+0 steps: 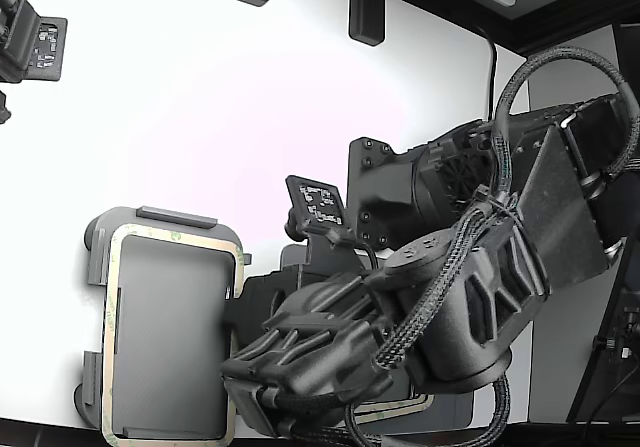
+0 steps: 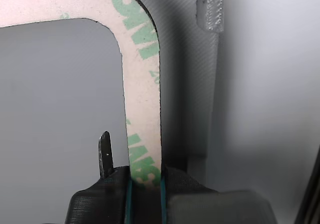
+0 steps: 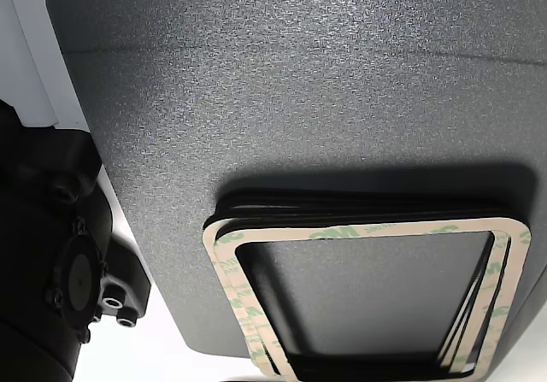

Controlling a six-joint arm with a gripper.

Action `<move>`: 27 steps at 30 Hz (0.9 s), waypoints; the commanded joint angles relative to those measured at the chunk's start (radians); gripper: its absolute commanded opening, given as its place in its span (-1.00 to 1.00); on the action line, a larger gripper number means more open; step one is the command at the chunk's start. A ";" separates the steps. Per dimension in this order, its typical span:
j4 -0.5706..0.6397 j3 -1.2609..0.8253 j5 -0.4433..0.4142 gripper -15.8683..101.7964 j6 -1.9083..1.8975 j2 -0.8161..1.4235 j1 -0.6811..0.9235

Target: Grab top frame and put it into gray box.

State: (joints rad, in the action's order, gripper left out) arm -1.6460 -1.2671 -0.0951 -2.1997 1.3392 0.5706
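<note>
The top frame (image 1: 108,347), a thin beige-tan rectangle with green patches, lies flat in or just over the light gray box (image 1: 95,237) at the exterior view's lower left. My gripper (image 1: 238,319) reaches in from the right and is shut on the frame's right-hand strip. In the wrist view the frame (image 2: 142,83) runs down between my gripper's (image 2: 145,184) pads, with the gray box's floor (image 2: 60,108) inside the hollow and its raised tab (image 2: 210,11) beyond the frame's corner. My arm hides the box's lower right part in the exterior view.
In the other view a stack of alike frames (image 3: 367,228) lies on a darker textured gray mat (image 3: 299,74), with a black arm body (image 3: 68,271) beside it. A second black device (image 1: 30,37) sits at the exterior view's top left on the white table (image 1: 200,97).
</note>
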 commanded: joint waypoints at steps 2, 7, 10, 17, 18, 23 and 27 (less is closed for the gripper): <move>-0.011 0.011 0.009 -0.95 -0.009 0.034 -0.017; -0.011 -0.006 0.014 -0.95 -0.003 0.041 -0.028; -0.011 -0.008 0.012 -0.95 0.008 0.040 -0.035; -0.011 -0.002 0.017 -0.95 0.028 0.025 -0.044; -0.011 0.002 0.017 -0.95 0.028 0.021 -0.044; -0.011 0.000 0.023 -0.95 0.026 0.017 -0.048; -0.011 -0.002 0.025 -0.95 0.028 0.012 -0.052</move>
State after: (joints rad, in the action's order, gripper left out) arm -1.6460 -1.2916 -0.0721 -2.1721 1.3315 0.5338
